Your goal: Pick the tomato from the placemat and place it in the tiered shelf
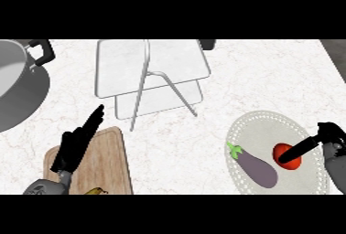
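A red tomato (286, 157) lies on the round pale placemat (270, 125) at the right, beside a purple eggplant (257, 167). My right hand (317, 141) comes in from the right edge, its straight fingers reaching across the tomato's top and partly hiding it. The tiered shelf (152, 68), silver wire with glassy tiers, stands at the back centre with nothing on it. My left hand (76, 146) rests open at the lower left, fingers pointing up over the wooden board.
A wooden cutting board (108, 164) lies at the lower left with a yellow item (94, 192) at its near end. A large grey pot (17, 87) with a black handle fills the far left. A dark object (208, 44) sits behind the shelf.
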Action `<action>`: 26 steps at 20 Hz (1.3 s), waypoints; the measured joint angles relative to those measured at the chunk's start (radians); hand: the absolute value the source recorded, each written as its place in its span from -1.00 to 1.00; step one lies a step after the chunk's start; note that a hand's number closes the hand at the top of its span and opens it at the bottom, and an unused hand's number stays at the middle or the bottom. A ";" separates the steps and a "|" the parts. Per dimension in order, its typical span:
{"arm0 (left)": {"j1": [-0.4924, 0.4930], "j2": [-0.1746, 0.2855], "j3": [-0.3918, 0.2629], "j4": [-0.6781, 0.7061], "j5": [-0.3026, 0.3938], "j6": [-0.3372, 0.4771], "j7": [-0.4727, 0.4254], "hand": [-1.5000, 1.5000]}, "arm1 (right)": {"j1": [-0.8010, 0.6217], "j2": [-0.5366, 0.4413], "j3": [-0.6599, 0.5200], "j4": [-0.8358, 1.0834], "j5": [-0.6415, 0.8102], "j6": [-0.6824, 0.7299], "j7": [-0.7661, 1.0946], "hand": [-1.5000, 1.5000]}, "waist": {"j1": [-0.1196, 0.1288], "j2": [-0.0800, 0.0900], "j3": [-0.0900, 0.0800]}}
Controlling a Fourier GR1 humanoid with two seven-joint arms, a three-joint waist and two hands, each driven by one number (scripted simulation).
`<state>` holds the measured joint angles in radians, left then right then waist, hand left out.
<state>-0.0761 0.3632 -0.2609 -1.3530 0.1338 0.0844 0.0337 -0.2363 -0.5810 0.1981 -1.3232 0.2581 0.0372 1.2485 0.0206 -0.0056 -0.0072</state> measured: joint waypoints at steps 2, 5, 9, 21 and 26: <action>0.003 0.003 0.003 -0.005 0.002 -0.003 0.004 0.00 | -0.013 0.005 -0.001 0.023 0.003 0.007 0.001 -1.00 | -0.002 -0.001 -0.001; 0.016 -0.003 0.003 -0.010 -0.004 0.007 -0.002 0.00 | -0.017 0.029 0.008 0.039 0.019 0.011 0.003 -1.00 | -0.006 -0.004 -0.001; 0.020 -0.005 0.007 -0.015 -0.003 0.006 0.005 0.00 | -0.030 0.047 0.007 0.060 0.034 0.019 0.003 -1.00 | -0.010 -0.006 -0.002; 0.026 -0.009 0.018 -0.008 -0.014 0.003 -0.010 0.00 | -0.040 0.099 0.000 0.079 0.074 0.031 0.012 1.00 | -0.018 -0.012 -0.009; 0.025 -0.008 0.028 -0.002 -0.014 -0.007 -0.015 0.00 | -0.036 0.118 0.008 0.069 0.123 0.028 -0.007 1.00 | -0.021 -0.013 -0.011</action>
<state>-0.0513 0.3556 -0.2325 -1.3551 0.1195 0.0776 0.0188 -0.2719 -0.4626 0.2057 -1.2540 0.3812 0.0657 1.2419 -0.0009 -0.0183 -0.0182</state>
